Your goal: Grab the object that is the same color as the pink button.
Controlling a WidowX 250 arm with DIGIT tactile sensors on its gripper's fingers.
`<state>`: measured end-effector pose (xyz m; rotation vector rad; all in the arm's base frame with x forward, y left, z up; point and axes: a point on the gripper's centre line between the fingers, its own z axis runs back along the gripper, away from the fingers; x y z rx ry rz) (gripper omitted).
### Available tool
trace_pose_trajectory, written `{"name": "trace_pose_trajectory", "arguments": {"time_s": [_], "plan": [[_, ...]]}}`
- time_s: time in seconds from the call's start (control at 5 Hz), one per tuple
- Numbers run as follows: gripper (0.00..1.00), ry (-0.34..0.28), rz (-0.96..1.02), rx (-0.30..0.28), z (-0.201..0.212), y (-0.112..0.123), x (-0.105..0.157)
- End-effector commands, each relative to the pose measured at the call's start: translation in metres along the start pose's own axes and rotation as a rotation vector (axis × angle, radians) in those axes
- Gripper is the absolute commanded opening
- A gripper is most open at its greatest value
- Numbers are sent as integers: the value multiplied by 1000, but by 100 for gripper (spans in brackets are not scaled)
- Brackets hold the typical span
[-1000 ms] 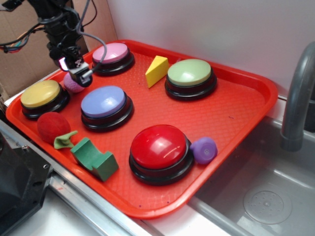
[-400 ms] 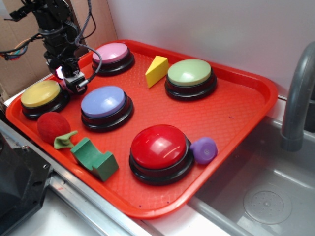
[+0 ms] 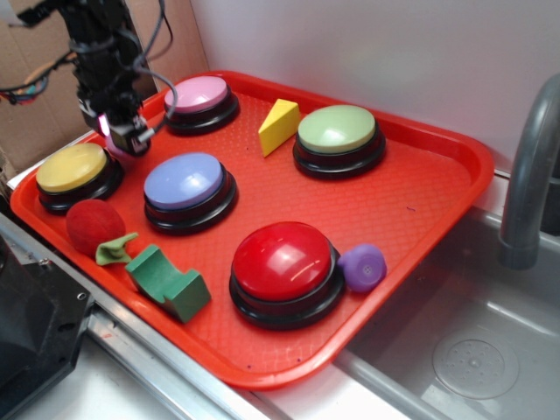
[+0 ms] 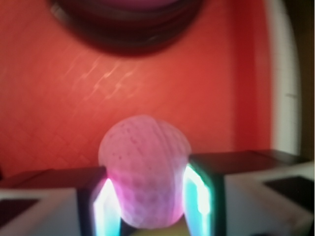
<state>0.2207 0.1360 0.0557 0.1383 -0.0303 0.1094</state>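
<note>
Low in the wrist frame, the gripper [image 4: 147, 201] pinches the pink ball [image 4: 144, 169] between its 2 fingers [image 4: 104, 204], just above the red tray [image 4: 59, 113]. Dimpled, it looks light, round and prone to slip; holding across its widest middle seems safest.

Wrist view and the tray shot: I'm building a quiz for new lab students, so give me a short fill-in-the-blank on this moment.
1. The pincer grips a dimpled ball coloured ____.
2. The yellow wedge lies between the pink button and the ____ button.
3. The purple blob touches the ____ button.
4. Everything sits on a red ____.

Missing words: pink; green; red; tray
</note>
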Motion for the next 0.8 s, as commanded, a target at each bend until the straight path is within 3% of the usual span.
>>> {"name": "trace_pose_trajectory", "arguments": {"time_s": [0.0,0.4,0.6], "plan": [[0,-67,162,-4,89,-54,29],[0,-48,182,-174,136,-110,21],[0,-17,180,-191,128,-130,21]]}}
